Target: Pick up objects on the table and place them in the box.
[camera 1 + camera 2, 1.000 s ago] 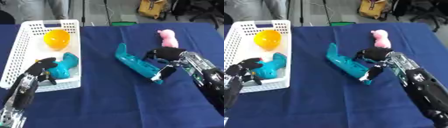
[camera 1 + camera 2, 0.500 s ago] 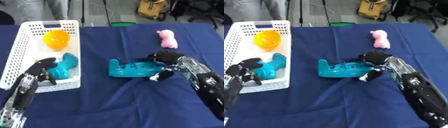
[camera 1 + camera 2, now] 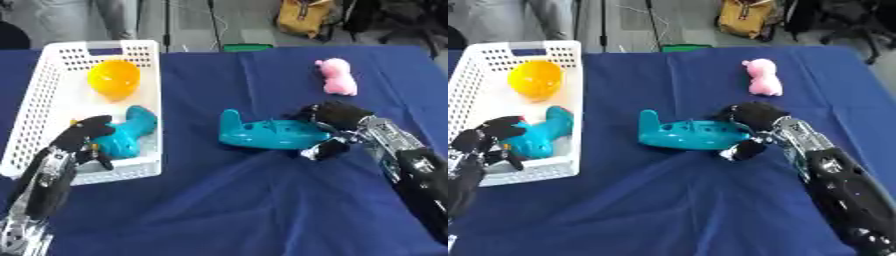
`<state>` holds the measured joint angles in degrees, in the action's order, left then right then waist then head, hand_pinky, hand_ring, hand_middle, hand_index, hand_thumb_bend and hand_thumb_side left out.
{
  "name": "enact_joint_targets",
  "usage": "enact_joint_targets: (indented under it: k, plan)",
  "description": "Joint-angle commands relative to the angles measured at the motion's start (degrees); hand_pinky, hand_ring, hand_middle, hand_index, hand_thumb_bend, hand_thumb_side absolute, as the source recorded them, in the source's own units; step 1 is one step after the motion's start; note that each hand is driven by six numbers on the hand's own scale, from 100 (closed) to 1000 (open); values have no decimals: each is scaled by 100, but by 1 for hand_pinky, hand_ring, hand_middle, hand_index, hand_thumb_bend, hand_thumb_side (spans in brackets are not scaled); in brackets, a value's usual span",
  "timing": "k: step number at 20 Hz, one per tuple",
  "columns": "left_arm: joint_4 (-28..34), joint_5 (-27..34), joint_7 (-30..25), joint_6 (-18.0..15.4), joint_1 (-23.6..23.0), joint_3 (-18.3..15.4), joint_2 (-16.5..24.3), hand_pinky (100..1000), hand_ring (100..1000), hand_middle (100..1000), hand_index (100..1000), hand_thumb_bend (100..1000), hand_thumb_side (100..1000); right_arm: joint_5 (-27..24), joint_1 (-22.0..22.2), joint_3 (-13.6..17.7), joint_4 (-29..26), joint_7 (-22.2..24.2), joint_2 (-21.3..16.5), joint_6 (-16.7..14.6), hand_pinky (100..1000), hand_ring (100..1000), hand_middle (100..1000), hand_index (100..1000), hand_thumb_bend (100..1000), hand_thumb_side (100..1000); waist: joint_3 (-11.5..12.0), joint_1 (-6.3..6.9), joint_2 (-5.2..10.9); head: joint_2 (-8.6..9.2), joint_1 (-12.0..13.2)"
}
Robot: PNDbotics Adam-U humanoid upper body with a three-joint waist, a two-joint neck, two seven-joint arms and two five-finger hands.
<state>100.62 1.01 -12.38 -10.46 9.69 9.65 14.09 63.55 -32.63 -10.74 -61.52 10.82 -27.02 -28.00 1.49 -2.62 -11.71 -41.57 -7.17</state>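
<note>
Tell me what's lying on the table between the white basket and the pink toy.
A teal toy plane, held at its right end by the right hand; otherwise bare blue cloth. The left eye view shows it.

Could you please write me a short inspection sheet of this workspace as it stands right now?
Surface: table under dark blue cloth, rumpled near the centre.
Job's things: teal toy plane lying mid-table; pink toy far right; white basket holding a yellow bowl and a teal toy.
Clutter: nothing seen.
Hands: right hand curled round the plane's end; left hand open, empty, over the basket's corner.
Cables: nothing seen on the table.
Surroundings: yellow bag beyond the table.
</note>
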Motion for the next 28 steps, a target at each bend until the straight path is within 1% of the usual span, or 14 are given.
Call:
enact_joint_targets:
  k: [1,3,7,8,11,16,19,23,28]
  plan:
    - [81,26,11,-7,46,-41,75,457,842,844,775,274,1000,-989,25,93,25,408,-248,-266,100,191,363,565,100,100,7,18,62,66,-2]
    - [79,27,11,-8,45,-43,75,457,842,844,775,274,1000,-1764,23,134,-60,944,-365,-431,100,190,362,563,100,100,14,14,66,70,1]
    - [78,27,8,-9,45,-45,80,457,842,844,775,273,1000,-2844,-4,267,-364,1736,-587,-397,100,186,358,561,100,100,18,9,69,73,11]
    - [76,25,6,-9,41,-45,81,457,842,843,775,274,1000,-3104,-22,330,-462,1857,-642,-379,100,177,347,555,100,117,19,6,68,73,16]
    - [72,19,0,-9,42,-46,80,457,842,843,775,273,1000,-3764,-38,492,-717,2093,-751,-221,100,174,344,550,100,115,24,2,64,79,24]
    - [76,16,-7,-14,45,-46,80,457,842,842,775,273,1000,-4376,-67,599,-985,2319,-770,26,100,162,332,540,100,122,43,11,58,89,19]
    - [77,20,-9,-14,44,-44,78,457,842,843,775,273,1000,-4633,-111,630,-1064,2408,-758,166,100,159,329,537,100,127,44,12,58,93,18]
    - [78,26,-16,-13,46,-38,76,458,842,843,775,273,1000,-4767,-237,595,-1096,2475,-711,252,100,158,327,536,100,127,43,14,62,97,4]
    - [86,54,-50,-13,59,0,62,458,843,843,776,271,1000,-4712,-730,430,-885,2491,-476,228,100,162,332,541,100,133,147,41,80,140,-67]
